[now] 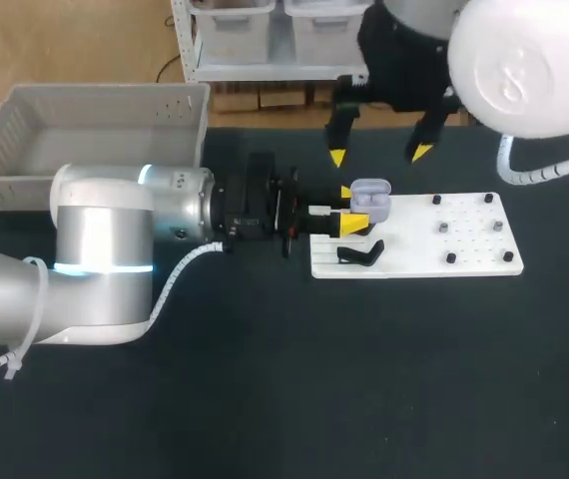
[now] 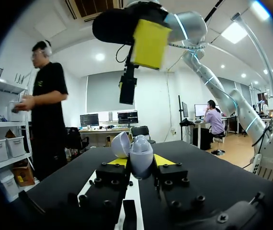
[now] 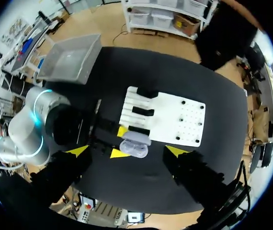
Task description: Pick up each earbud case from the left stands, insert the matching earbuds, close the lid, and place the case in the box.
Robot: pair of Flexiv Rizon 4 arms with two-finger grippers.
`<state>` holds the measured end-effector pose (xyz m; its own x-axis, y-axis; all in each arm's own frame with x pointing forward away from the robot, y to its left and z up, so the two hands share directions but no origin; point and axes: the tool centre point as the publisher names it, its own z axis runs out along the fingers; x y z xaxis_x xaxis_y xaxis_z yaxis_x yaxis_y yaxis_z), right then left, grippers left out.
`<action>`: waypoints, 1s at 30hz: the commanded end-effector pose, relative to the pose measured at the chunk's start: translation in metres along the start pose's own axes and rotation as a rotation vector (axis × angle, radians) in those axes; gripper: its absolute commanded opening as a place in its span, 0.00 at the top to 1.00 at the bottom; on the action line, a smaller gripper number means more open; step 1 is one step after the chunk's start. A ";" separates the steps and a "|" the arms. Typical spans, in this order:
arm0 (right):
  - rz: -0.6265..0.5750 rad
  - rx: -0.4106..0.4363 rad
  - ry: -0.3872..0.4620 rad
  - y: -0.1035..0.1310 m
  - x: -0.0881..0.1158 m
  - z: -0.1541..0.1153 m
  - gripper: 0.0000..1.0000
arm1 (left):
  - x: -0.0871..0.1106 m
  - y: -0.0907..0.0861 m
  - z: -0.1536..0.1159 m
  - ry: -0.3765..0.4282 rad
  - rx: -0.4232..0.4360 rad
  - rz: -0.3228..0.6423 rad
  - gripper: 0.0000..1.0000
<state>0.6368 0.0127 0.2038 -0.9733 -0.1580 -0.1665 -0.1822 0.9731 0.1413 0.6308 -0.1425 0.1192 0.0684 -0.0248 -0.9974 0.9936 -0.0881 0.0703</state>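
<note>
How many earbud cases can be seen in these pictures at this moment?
1. The earbud case, with its lid open, is held between the fingers of the left gripper, above the left end of the white board. Others may be hidden from view.

Little lilac earbud case point(image 1: 370, 198), lid flipped open
Pinched upright in my left gripper point(image 1: 347, 209), just beside the black stand point(image 1: 361, 254) on the white board point(image 1: 414, 254); grey box point(image 1: 95, 110) sits well apart.

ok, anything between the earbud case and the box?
Nothing loose shows. The left claw is shut on the earbud case at the left end of the white board; the box sits at the far left. Only bare black table and the left arm itself lie between.
</note>
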 end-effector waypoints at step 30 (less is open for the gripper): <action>0.196 0.108 0.095 -0.058 0.010 0.053 0.00 | 0.000 -0.001 0.000 -0.001 -0.005 0.002 1.00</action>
<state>0.6556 -0.0356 0.1395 -0.9990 0.0244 -0.0379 0.0224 0.9984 0.0527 0.6306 -0.1425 0.1193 0.0681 -0.0248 -0.9974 0.9936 -0.0882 0.0700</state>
